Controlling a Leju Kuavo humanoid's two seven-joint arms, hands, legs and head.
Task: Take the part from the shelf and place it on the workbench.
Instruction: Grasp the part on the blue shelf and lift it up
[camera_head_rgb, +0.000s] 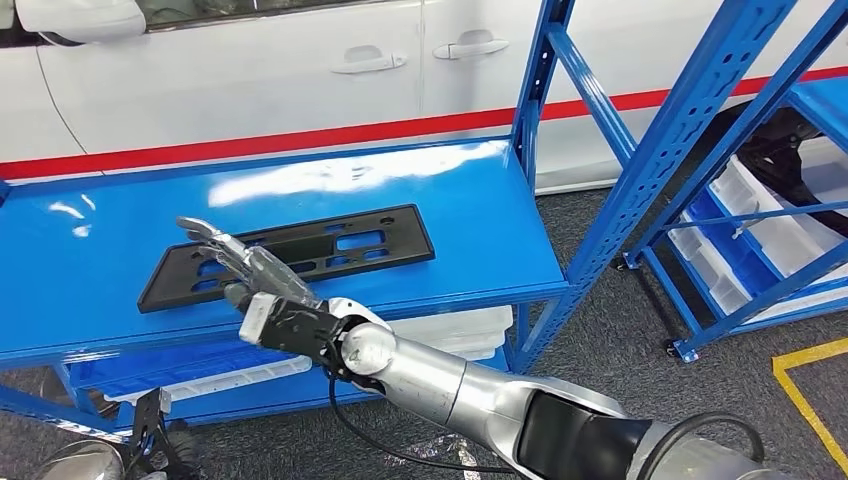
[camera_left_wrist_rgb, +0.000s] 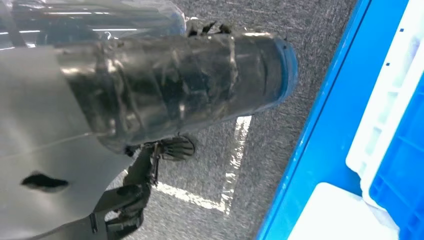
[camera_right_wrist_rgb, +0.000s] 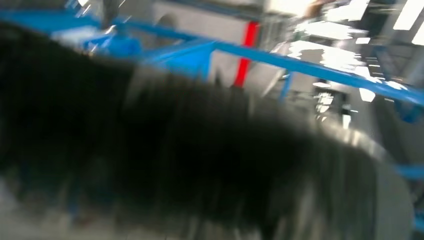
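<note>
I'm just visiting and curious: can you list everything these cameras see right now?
Flat plate: one, black, with cut-outs, lying on the blue shelf top.
Shelf racks: two, blue, one in front, one at right.
Bins: several, white, on the right rack and on lower shelves.
Car: one, white with red stripe, behind the shelf.
Floor: grey carpet, yellow line at right.
Right hand: silver and dark, fingers spread above the plate's near edge.

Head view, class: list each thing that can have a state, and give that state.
Black part: lying flat on the blue shelf, not lifted.
Right hand: fingers extended, over the part's near edge, holding nothing.
White car door: closed.
</note>
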